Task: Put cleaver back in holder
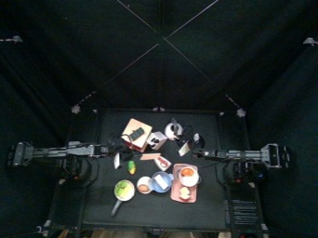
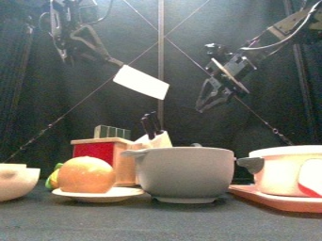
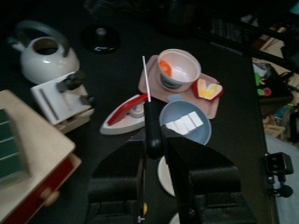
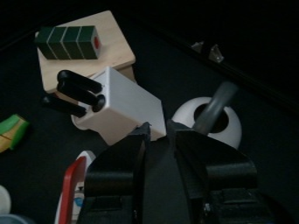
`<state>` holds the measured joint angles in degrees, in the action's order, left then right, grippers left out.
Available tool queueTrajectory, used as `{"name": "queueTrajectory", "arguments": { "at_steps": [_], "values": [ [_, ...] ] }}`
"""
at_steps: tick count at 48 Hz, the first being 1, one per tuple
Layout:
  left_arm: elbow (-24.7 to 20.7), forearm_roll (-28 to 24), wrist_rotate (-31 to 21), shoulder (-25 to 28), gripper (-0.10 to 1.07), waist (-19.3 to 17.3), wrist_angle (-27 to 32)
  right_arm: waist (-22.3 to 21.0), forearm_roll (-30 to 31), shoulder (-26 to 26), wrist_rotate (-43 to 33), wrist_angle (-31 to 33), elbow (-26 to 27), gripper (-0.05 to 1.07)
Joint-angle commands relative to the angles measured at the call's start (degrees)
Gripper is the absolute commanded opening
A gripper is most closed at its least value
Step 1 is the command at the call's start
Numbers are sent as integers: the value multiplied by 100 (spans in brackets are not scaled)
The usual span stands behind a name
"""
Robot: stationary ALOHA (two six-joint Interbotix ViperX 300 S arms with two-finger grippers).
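cleaver (image 2: 141, 82) clamped in left gripper (image 3: 153, 150), airborne

A white kettle (image 3: 44, 50) stands at the table's back. A grey bowl (image 2: 186, 173) sits at the front, with an orange fruit (image 2: 86, 174) on a plate (image 2: 98, 195) to its left. A pink tray (image 3: 214, 98) carries a white cup (image 3: 177, 66). The bowl lies just beside the tray. A wooden box (image 4: 84, 54) bears a green block (image 4: 68, 40).
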<state>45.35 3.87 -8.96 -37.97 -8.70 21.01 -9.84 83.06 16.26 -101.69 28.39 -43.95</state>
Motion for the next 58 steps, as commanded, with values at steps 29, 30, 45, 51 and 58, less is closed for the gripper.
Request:
{"name": "queueTrajectory", "arguments": {
  "at_steps": [29,30,45,51,58],
  "values": [
    [-896,-949,-1011,97,54,-1116,2065,-264,211,-1090,-18,-97,870,41],
    [-923,-1002,-1099,149,54,-1116,2092,-281,202,-1116,-18,-123,896,41],
    [-1116,-1802,-1775,598,54,-958,2268,-624,-62,-1477,-9,-747,1125,41],
    [-1160,-1819,-1793,686,54,-888,2268,-659,-70,-1512,-9,-782,1143,41],
    [-1239,-1819,-1793,817,54,-729,2276,-659,-62,-1512,-9,-809,1151,41]
  ]
}}
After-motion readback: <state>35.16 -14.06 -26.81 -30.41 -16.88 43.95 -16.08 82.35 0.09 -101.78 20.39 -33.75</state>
